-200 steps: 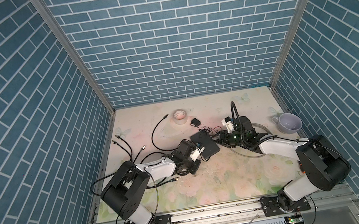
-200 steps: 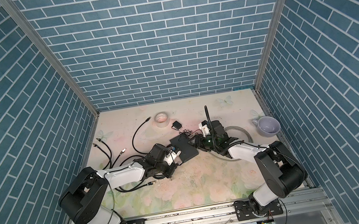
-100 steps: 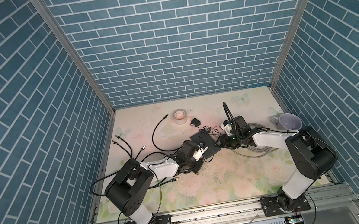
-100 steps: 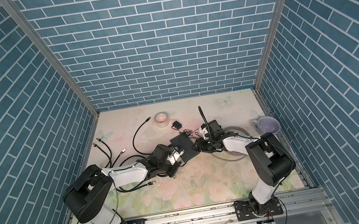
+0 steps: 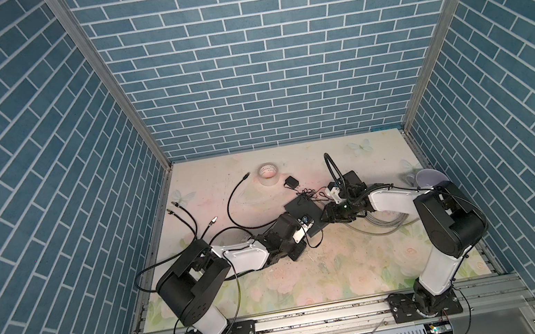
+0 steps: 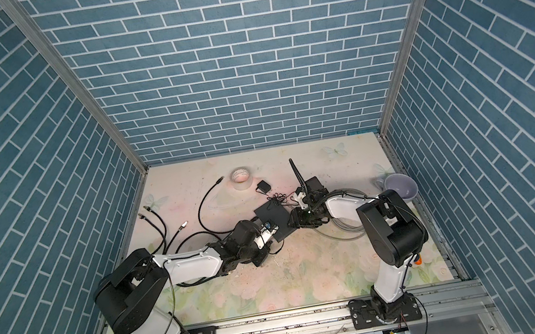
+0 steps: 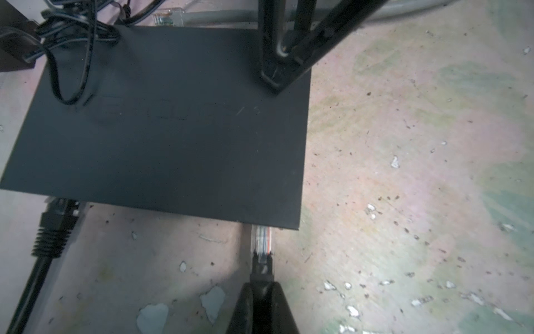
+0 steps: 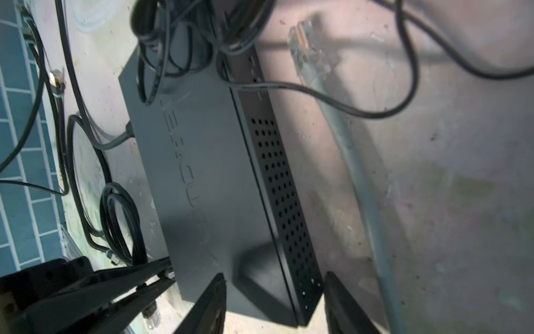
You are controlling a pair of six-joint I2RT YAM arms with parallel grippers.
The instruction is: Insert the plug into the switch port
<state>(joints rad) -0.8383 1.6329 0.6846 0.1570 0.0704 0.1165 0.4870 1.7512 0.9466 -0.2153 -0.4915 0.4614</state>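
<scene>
Plug, a clear one with coloured wires inside, is pinched at its rear by the clenched left gripper and lies straight ahead of it. Its front end meets the edge of the switch that faces this gripper, close to a corner; how deep it sits cannot be told. The switch lies flat in the middle of the worktop. The right gripper straddles another corner with its jaws apart, one finger over the top and the other beside the perforated side.
</scene>
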